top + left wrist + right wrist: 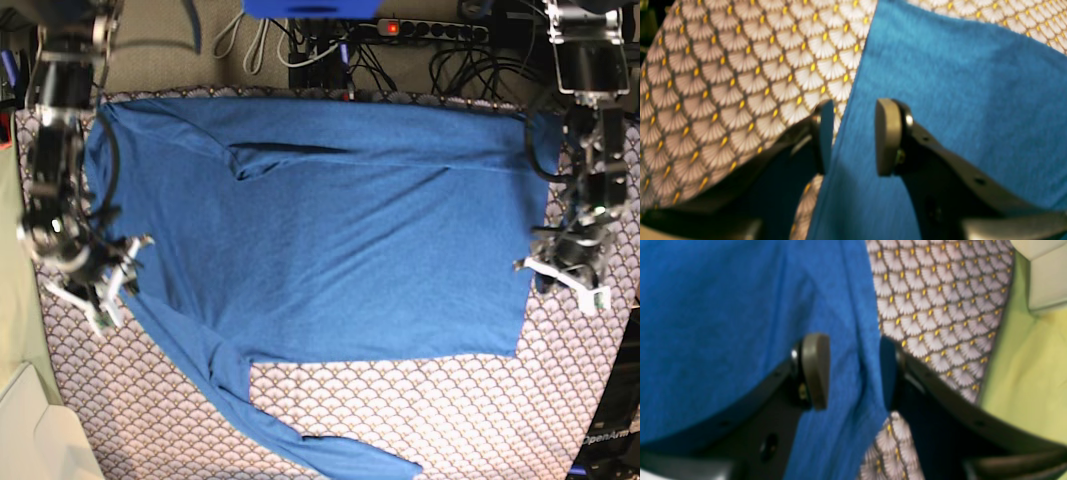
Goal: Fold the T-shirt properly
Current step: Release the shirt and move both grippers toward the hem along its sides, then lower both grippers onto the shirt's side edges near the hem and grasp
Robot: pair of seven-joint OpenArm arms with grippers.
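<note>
T-shirt (320, 220): both edges still well below parted, empty jaws, left gripper (853, 136), right gripper (855, 371); risk: tablecloth (450, 410) pinched too, uneven lift

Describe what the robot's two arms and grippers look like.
Both arms are dark metal with black cables looped alongside. The left gripper and right gripper each have curved black fingers tipped with flat, rounded olive-grey pads. From the base view, white parts show at both wrists.
</note>
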